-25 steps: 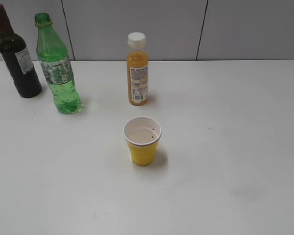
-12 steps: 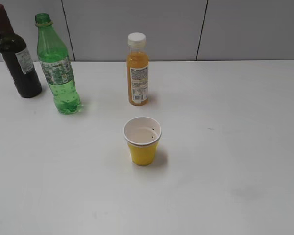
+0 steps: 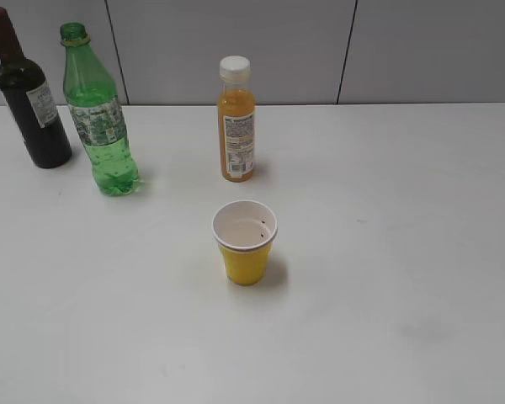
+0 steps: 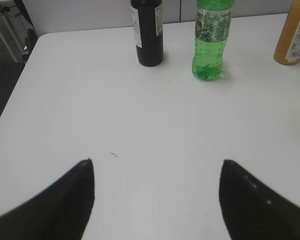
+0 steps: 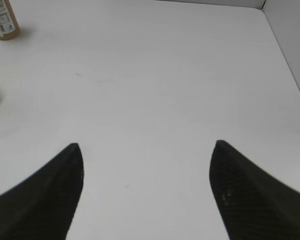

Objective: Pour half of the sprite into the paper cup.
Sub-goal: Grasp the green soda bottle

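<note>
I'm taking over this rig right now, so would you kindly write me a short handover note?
Left gripper: open, empty, above bare table, facing the sprite.
Right gripper: open, empty, over bare table.
Sprite: upright at rear left, no cap on its neck, between the wine bottle and the orange juice bottle.
Paper cup: upright at centre, looks empty.
Done: nothing.
Left: grasp the sprite, pour half into the cup.

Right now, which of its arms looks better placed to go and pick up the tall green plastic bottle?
Left, probably. The tall green plastic bottle stands ahead of the left gripper, whose jaws are open. The right gripper faces bare white table, the bottle out of its view.
</note>
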